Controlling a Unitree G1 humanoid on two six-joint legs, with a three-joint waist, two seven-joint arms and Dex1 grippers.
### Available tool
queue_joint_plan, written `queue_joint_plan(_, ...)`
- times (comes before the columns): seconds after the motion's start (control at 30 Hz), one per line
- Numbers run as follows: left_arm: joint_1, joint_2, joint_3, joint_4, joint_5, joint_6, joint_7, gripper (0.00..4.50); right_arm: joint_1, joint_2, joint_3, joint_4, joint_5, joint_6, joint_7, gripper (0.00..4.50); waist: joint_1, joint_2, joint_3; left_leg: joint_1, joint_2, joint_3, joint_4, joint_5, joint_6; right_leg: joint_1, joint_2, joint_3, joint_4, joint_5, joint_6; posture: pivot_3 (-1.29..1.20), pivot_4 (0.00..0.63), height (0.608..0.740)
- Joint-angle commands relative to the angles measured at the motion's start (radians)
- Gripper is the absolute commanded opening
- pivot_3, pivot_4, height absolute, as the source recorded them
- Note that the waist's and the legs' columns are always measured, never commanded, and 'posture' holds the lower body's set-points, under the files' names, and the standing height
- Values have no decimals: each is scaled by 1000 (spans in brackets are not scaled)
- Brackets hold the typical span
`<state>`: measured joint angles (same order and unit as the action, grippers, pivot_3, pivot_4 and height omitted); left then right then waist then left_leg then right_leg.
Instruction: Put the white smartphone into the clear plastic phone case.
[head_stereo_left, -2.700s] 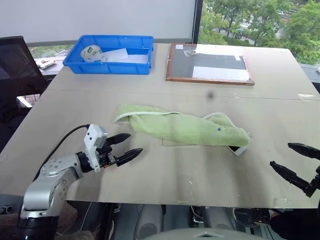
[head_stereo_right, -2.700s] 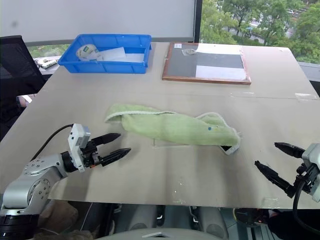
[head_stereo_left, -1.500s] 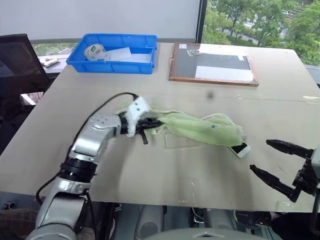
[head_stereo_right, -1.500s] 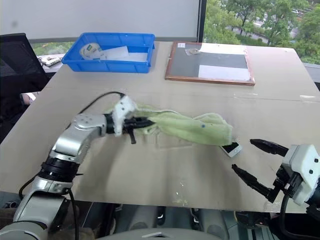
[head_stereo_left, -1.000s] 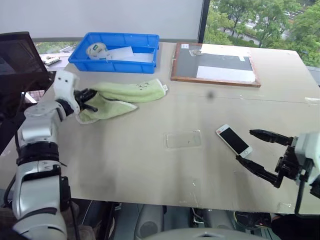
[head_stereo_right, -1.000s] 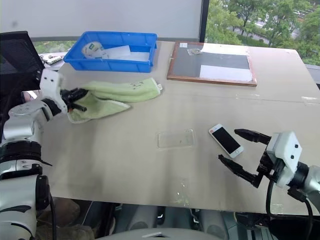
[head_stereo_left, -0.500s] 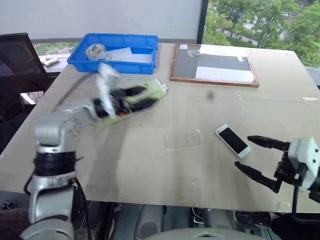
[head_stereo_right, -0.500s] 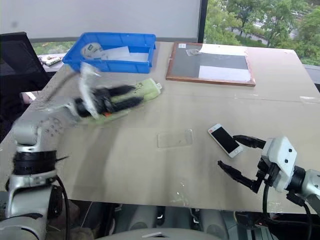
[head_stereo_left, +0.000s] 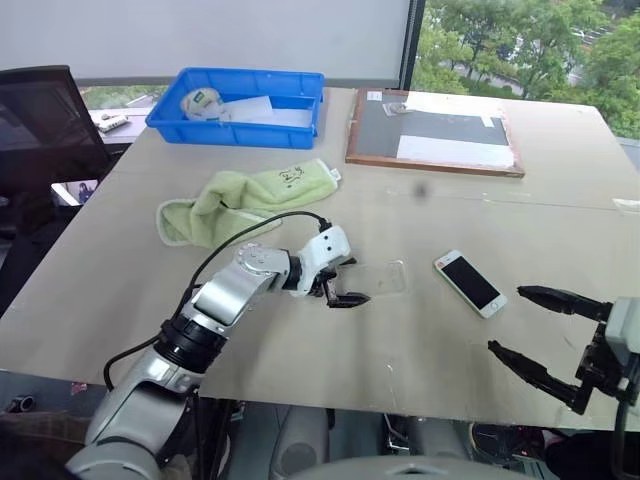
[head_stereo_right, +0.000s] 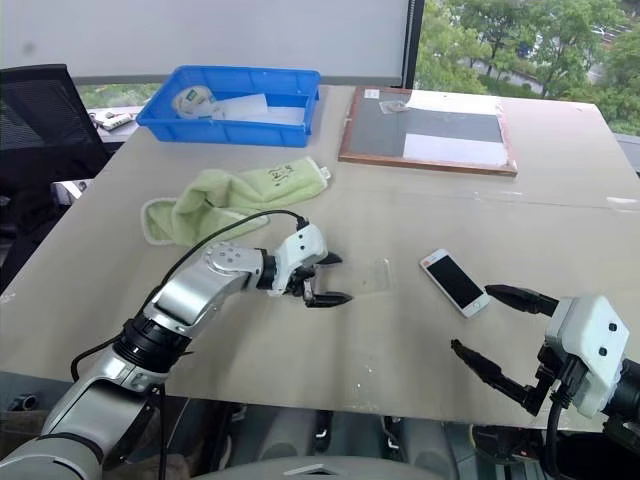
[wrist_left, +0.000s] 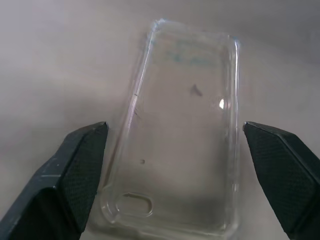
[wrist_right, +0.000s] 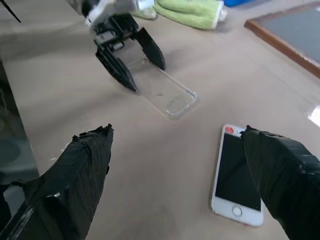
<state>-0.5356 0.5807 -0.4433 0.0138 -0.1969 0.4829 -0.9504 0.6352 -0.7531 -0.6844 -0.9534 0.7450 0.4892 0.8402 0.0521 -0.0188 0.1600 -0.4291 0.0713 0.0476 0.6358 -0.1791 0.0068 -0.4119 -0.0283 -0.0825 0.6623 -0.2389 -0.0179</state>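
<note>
While both arms stood over the tan table (head_stereo_left: 300, 340), the items lay as follows.

Clear plastic phone case (wrist_left: 185, 135): flat on the table at the centre of the head view, a faint glossy outline (head_stereo_left: 385, 278). In the left wrist view it lay between the two black fingers, which flanked it without visible contact.

Left gripper (head_stereo_left: 345, 283): centre of the head view, just left of the case, jaws spread wide, holding nothing. Its fingers (wrist_right: 117, 67) also showed at the upper left of the right wrist view, straddling the near end of the case.

White smartphone (head_stereo_left: 470, 283): right of centre in the head view, face up, dark screen, lying diagonally, apart from the case and free of both grippers. In the right wrist view it sat at lower right (wrist_right: 239, 179), home button end nearest the camera.

Right gripper (head_stereo_left: 548, 335): lower right of the head view, jaws wide apart, empty, near the phone but not touching it.

Green towel (head_stereo_left: 245, 197): crumpled, left of centre, beyond the left arm.

Blue plastic bin (head_stereo_left: 240, 125): upper left, holding a roll of tape (head_stereo_left: 205, 102) and white paper.

Wood-framed dark board (head_stereo_left: 435, 135): upper right of centre, white sheets lying on it.

Black chair (head_stereo_left: 40, 120): far left edge.
</note>
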Motion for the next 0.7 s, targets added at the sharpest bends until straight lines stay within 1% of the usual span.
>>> queue_joint_plan(0.03,34,-22,-54,44,23,-40,-68,3250,15,8,-36,-43,9,0,-24,4500,0,0,-3,0,0,0,0,0,0,0,-3,0,0,0,0,0,150,740)
queue_joint_plan(0.07,36,-29,-48,48,17,-55,-89,2829,18,10,-39,-48,12,2,-30,4500,0,0,-6,0,0,-1,0,0,0,0,-4,0,0,0,0,0,150,740)
queue_joint_plan(0.1,37,-34,-40,51,11,-68,-107,2604,20,11,-40,-51,13,3,-34,4500,0,1,-8,0,0,-1,0,0,1,1,-4,0,0,0,0,0,150,740)
queue_joint_plan(0.2,21,-50,-31,61,7,-67,-153,1521,23,12,-33,-55,6,3,-45,4500,0,3,-11,1,0,-1,0,-1,1,1,-5,0,-1,0,0,0,150,740)
queue_joint_plan(0.3,-9,-74,-34,87,21,-85,-188,290,20,11,-19,-57,-4,2,-57,4500,-3,2,-11,0,-1,-2,0,-1,2,1,-5,0,-1,0,0,0,150,740)
queue_joint_plan(0.33,-19,-82,-32,96,28,-94,-194,63,18,10,-16,-57,-6,2,-61,4500,-4,2,-11,0,-1,-1,1,-1,2,1,-4,-1,-1,0,0,0,150,740)
queue_joint_plan(0.53,-88,-93,-6,159,66,-176,-232,63,2,8,2,-46,-24,-2,-68,4500,-12,2,-10,0,-2,-1,1,-1,2,0,-3,0,-1,0,0,0,150,740)
queue_joint_plan(0.67,-128,-98,93,91,-66,-43,-287,63,-6,10,13,-46,-33,-2,-73,4500,-14,0,-8,-2,-2,-1,1,-1,2,-1,-3,0,-1,0,0,0,150,740)
queue_joint_plan(0.7,-130,-90,103,72,-79,-28,-297,578,-8,10,15,-47,-35,-1,-75,4500,-15,0,-8,-2,-2,-2,1,-1,2,-1,-2,0,-1,0,0,0,150,740)
